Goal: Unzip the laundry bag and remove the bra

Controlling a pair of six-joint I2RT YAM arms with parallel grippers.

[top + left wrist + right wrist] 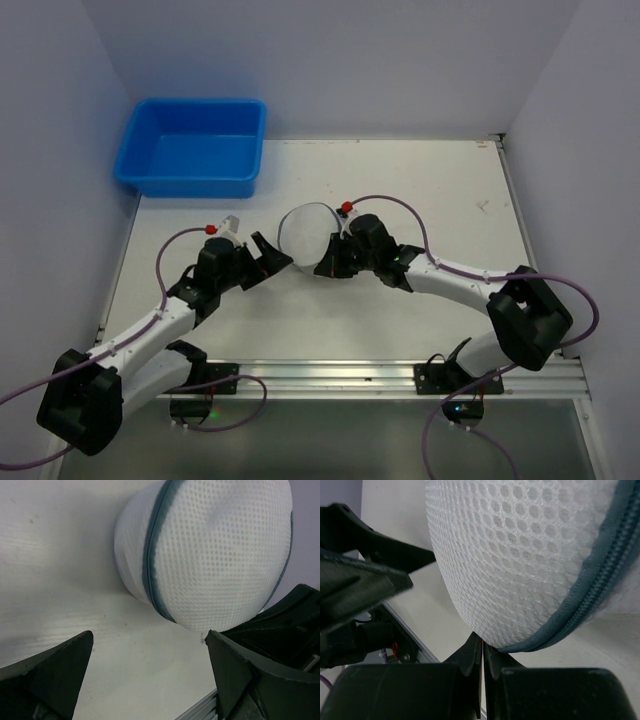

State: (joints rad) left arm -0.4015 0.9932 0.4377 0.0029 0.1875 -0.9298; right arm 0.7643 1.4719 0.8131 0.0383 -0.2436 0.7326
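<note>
One laundry bag (305, 235): centre of table (450, 200), on edge; zipper (600, 587) shut where seen; contents hidden.
Right gripper (330, 262): fingers pressed together at bag's lower rim; anything pinched unclear.
Left gripper (268, 254): fingers spread, just beside bag.

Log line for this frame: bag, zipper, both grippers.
laundry bag: on edge | zipper: closed where visible | right gripper: shut on bag's lower rim | left gripper: open beside bag

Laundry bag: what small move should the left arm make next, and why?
Probably ease the left gripper forward and close its fingers on the laundry bag to steady it. They stand open, apart from the bag; the zipper looks closed, and the right gripper is shut at the bag's edge.
</note>
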